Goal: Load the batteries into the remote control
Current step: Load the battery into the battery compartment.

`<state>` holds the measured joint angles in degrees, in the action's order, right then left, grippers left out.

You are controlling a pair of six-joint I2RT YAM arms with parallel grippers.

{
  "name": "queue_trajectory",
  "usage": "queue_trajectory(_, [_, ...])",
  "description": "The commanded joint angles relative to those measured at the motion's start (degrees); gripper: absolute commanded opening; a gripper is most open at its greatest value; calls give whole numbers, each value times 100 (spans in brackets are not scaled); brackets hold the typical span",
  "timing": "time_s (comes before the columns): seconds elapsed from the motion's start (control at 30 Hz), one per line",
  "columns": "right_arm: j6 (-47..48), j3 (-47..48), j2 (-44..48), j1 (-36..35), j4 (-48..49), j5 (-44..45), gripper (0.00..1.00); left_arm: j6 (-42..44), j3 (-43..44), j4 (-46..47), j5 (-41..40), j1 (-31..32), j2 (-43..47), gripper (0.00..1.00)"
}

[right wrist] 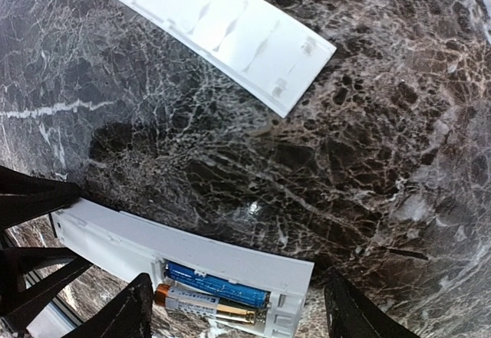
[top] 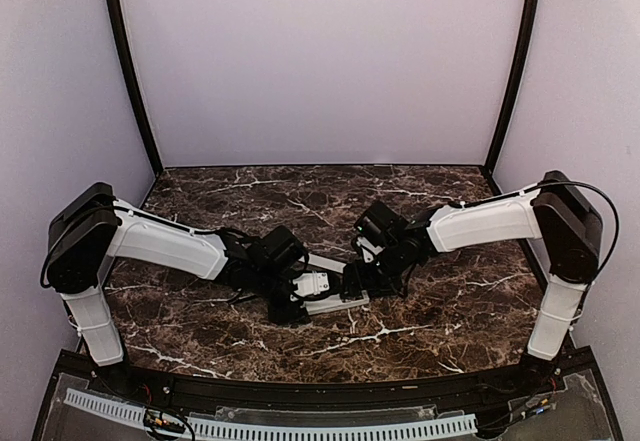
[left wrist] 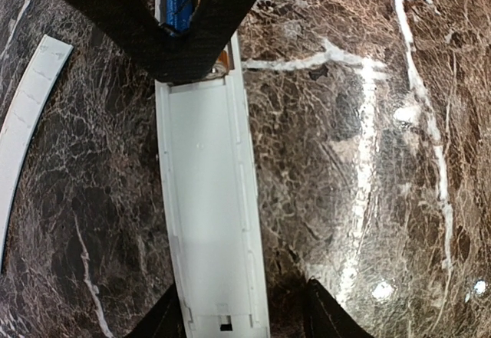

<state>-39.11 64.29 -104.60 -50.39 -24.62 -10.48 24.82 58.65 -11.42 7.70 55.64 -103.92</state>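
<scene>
Dark brown marble tabletop (top: 200, 346), white-veined. Both arms reach in from the near edge and meet over the middle.

Left gripper (left wrist: 242, 303): fingers apart, one on each side of the near end of the remote control (left wrist: 207, 200), clamping nothing. One fingertip sits right against the remote's side edge. The other stands off, with bare marble showing in between. Remote lies back-up, its long open recess running straight away from the gripper. At the recess's far end is one blue battery (left wrist: 178, 4), partly hidden under dark hardware (left wrist: 192, 43) crossing above it. Off to one side of the fingers, apart from the remote, lies the cover strip (left wrist: 27, 116): thin, white, flat on the marble.

Right gripper (right wrist: 238, 296): fingers wide apart, straddling the remote's battery end, nothing held. Directly between them, the batteries (right wrist: 211, 292) lie side by side, lengthwise in the recess. One is the blue one. The other, nearer the wrist, is paler with gold and orange marking. Cannot tell whether either is pressed fully home. Beyond the remote, across a stretch of bare marble, is the cover strip again. Lavender walls (top: 320, 61) rise past the table's far edge.
</scene>
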Motion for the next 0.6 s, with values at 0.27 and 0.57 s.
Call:
queue_trajectory(0.27, [180, 109, -175, -228, -286, 370, 70, 32, -110, -211, -149, -40, 135, 51])
queue_trajectory(0.57, [242, 59, -205, -256, -378, 681, 56, 43, -106, -224, -184, -34, 106, 50])
